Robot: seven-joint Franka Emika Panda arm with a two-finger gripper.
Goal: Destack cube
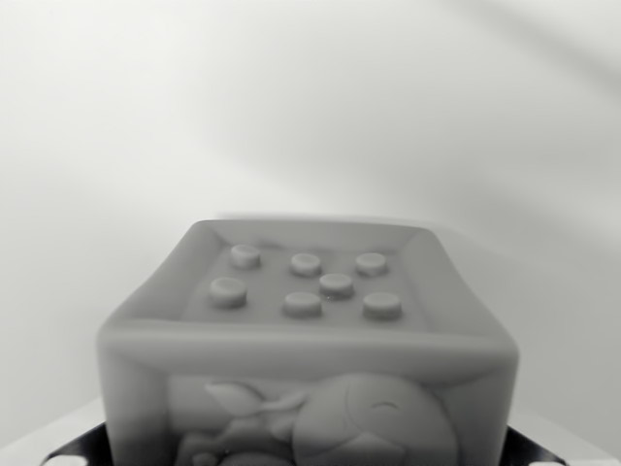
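Note:
A pale cube fills the lower middle of the wrist view, very close to the camera. Its top face is a sunken panel with several raised round studs. The face towards the camera carries an embossed rounded figure, cut off by the picture's bottom edge. Whatever lies under the cube is hidden. A dark piece with white spots shows at the bottom left corner, and another dark piece at the bottom right, one on each side of the cube. I cannot tell whether these are my gripper's fingers.
Behind and around the cube there is only a plain, pale, blurred surface with soft shadows. No other objects or edges show.

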